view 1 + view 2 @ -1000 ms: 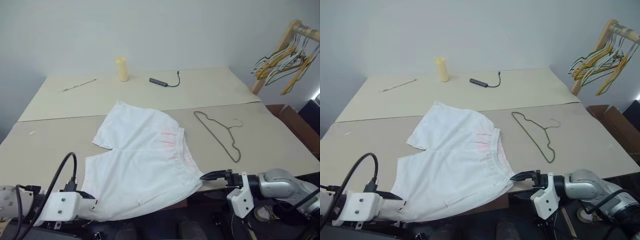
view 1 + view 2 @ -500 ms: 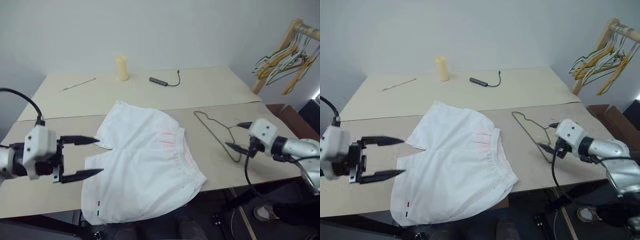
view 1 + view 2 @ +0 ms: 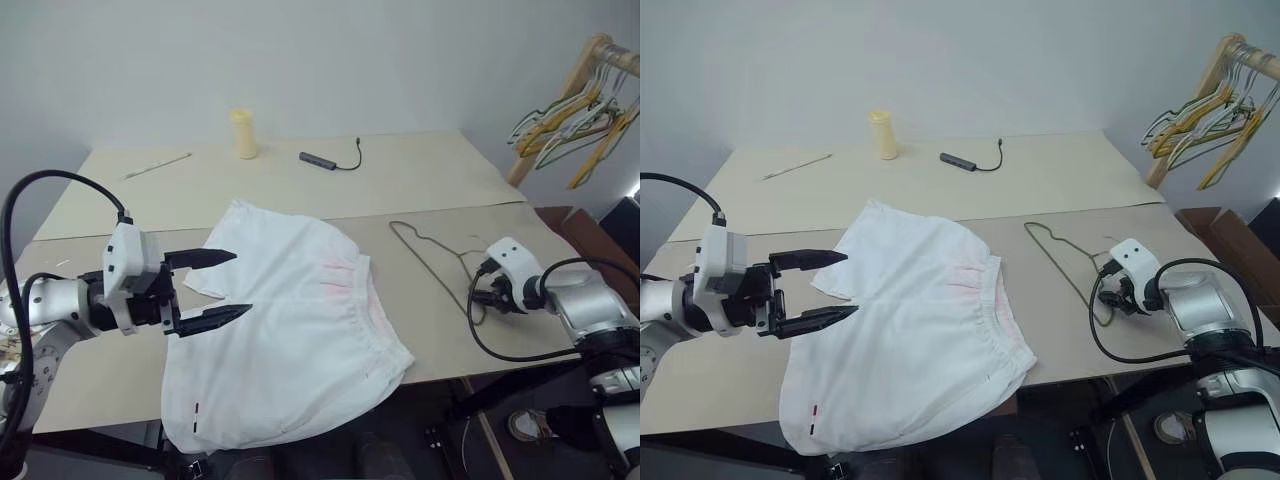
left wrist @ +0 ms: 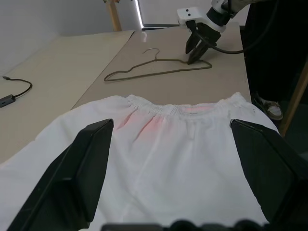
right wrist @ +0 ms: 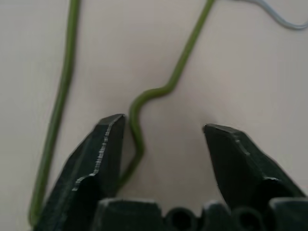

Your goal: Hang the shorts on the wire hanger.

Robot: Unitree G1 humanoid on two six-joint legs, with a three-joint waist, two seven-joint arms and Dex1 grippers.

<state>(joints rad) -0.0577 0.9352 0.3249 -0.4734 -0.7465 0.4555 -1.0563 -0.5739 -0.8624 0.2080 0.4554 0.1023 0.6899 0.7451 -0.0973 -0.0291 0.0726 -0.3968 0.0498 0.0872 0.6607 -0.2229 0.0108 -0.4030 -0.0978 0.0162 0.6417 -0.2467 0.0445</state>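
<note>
The white thin-fabric shorts (image 3: 290,320) lie flat and softly wrinkled on the smooth, matte beige tabletop (image 3: 400,180), their gathered elastic waistband toward the robot's right with a faint pink tint beside it. One leg hangs over the near tabletop edge, and a tiny dark-red mark sits near that hem. Just to the right of the waistband, apart from the cloth, lies the thin olive-green wire hanger (image 3: 430,262), a slim triangle with a curved hook and a wavy kink at the near shoulder.

The left gripper (image 3: 230,285) hovers over the left part of the shorts, its two black tapered fingers (image 3: 205,258) spread wide and empty. The right gripper (image 5: 163,132), with a white blocky housing and a looping black cable, points down at the near corner of the wire hanger. Its serrated black fingers (image 5: 103,149) stand partly open on either side of the kinked wire, one tip touching or nearly touching it; the wire is not clamped.

Farther back on the tabletop stand a pale yellow cylinder (image 3: 243,136), a small dark bar-shaped adapter with a short black cable (image 3: 322,161) and a thin pale stick (image 3: 158,167). At the right, a wooden rack (image 3: 560,90) holds thicker yellow, green and white hangers (image 3: 570,125).
</note>
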